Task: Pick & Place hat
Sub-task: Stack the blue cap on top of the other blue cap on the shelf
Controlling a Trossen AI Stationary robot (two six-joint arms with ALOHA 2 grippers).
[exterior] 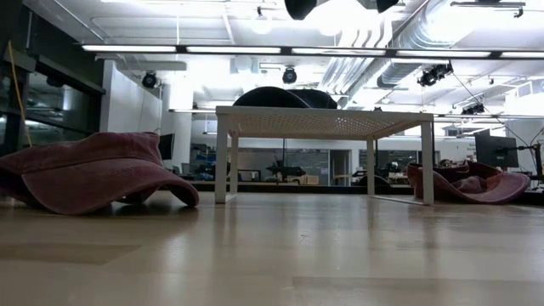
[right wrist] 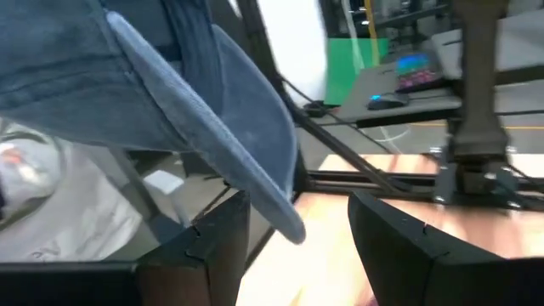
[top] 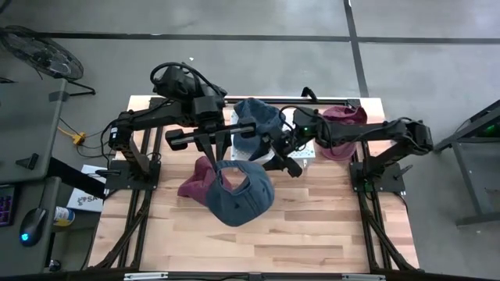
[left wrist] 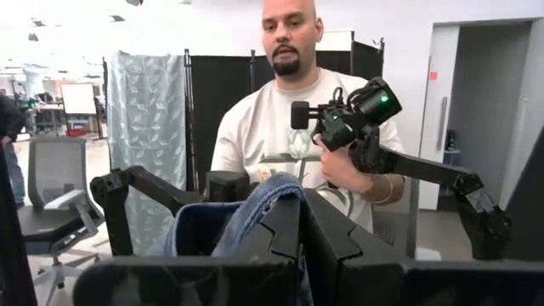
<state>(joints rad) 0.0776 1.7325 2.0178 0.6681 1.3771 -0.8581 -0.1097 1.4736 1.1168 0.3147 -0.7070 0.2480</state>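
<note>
Left claw (left wrist: 302, 246) pinches the half-hidden blue hat (top: 239, 195); right claw (right wrist: 297, 246) gapes, empty.

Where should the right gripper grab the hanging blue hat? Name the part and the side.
Probably the brim, from the right arm's side. It juts out flat toward the open right gripper, while the left gripper holds the blue hat up by its other end.

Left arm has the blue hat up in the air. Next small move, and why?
Probably keep it held up by the right gripper, so that gripper can take hold of it. The left gripper is shut on the blue hat, which hangs above the table over a maroon hat. The right gripper is open beside the brim, holding nothing.
</note>
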